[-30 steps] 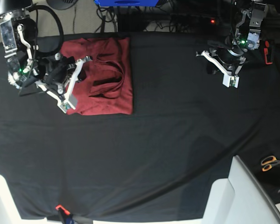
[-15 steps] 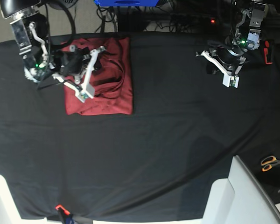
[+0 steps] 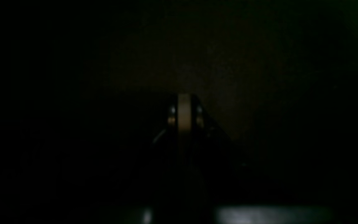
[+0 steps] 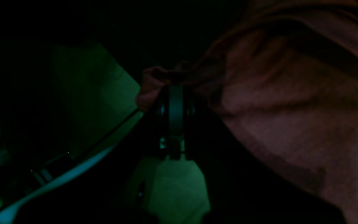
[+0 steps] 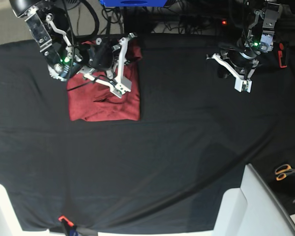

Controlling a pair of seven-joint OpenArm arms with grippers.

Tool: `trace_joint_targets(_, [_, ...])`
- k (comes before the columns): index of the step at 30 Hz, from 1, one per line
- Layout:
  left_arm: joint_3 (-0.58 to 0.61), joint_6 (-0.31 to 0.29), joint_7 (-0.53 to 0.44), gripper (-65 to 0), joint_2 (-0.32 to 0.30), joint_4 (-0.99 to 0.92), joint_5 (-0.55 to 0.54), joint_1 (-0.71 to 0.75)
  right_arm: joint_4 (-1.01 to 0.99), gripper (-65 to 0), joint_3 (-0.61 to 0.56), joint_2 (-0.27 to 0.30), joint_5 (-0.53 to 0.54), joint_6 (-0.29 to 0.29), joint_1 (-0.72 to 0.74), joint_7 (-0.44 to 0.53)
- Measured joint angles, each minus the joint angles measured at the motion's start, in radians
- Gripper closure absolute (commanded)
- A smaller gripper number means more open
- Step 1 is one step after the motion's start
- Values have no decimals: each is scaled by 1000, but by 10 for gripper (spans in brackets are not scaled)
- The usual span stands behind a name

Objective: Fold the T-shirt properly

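Note:
The brick-red T-shirt (image 5: 105, 105) lies folded on the black tablecloth at the upper left of the base view. My right gripper (image 5: 129, 50) hovers over its far right corner, shut on a bunched fold of the red cloth (image 4: 154, 79). That fold is lifted and drawn across the shirt's top. In the right wrist view the shut fingers (image 4: 172, 96) pinch the T-shirt (image 4: 291, 118), which fills the right side. My left gripper (image 5: 222, 69) rests over bare cloth at the upper right, shut and holding nothing. Its wrist view is nearly black, and only the closed fingers (image 3: 183, 109) show.
Orange-handled scissors (image 5: 285, 171) lie at the right edge. A white angled panel (image 5: 250, 206) stands at the lower right. A blue box (image 5: 132, 2) and cables sit behind the table. A red-and-black item (image 5: 282, 54) is near my left arm, and an orange clip (image 5: 64, 219) marks the front edge.
My right arm has swung from the shirt's left side up and rightward, dragging a fold of red cloth across the top. The left arm has stayed put.

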Motion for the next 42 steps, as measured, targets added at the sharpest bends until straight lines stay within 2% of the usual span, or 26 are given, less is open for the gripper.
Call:
trace_joint_targets(6, [0, 0, 0, 0, 0, 0, 0, 0, -20, -5, 1, -4, 6, 1, 7, 2])
trace_joint_targets(9, [0, 0, 0, 0, 0, 0, 0, 0, -71, -3, 0, -38, -6, 0, 17, 3])
trace_joint_targets(11, [0, 0, -2, 0, 0, 0, 0, 0, -71, -3, -4, -41, 6, 0, 17, 4])
trace_joint_targets(16, [0, 0, -3, 0, 0, 0, 0, 2, 84, -2, 6, -19, -10, -6, 29, -5])
trace_joint_targets(18, [0, 0, -3, 0, 0, 0, 0, 2, 117, -2, 63, -8, 27, -3, 36, 7])
trace_joint_targets(19, [0, 0, -3, 0, -2, 0, 0, 3, 116, -3, 109, -8, 22, -39, 33, 7])
trace_joint_targets(21, [-1, 0, -3, 0, -2, 0, 0, 6, 82, -3, 200, 8, -11, -67, 31, 0])
trace_joint_targets(26, [-61, -19, 8, 0, 4, 1, 0, 26, -6, -3, 319, 10, -5, -66, 33, 4])
trace_joint_targets(28, [-129, -69, 11, 0, 5, 0, 6, 47, -39, -2, 327, 14, 0, -63, 43, 4])
trace_joint_targets(30, [-203, -193, 22, 0, 8, -5, 5, 61, -76, -2, 335, 17, -5, -51, 61, 3])
trace_joint_targets(34, [-360, -349, 13, 0, 80, -4, 3, 63, -138, -2, 339, 12, -3, -31, 101, 32])
trace_joint_targets(38, [-459, -418, 20, 0, 105, -5, 11, 80, -209, -2, 338, 12, -3, -33, 112, 69])
trace_joint_targets(42, [-476, -432, 24, 0, 116, -5, 10, 86, -259, -2, 337, 12, -7, -34, 124, 71])
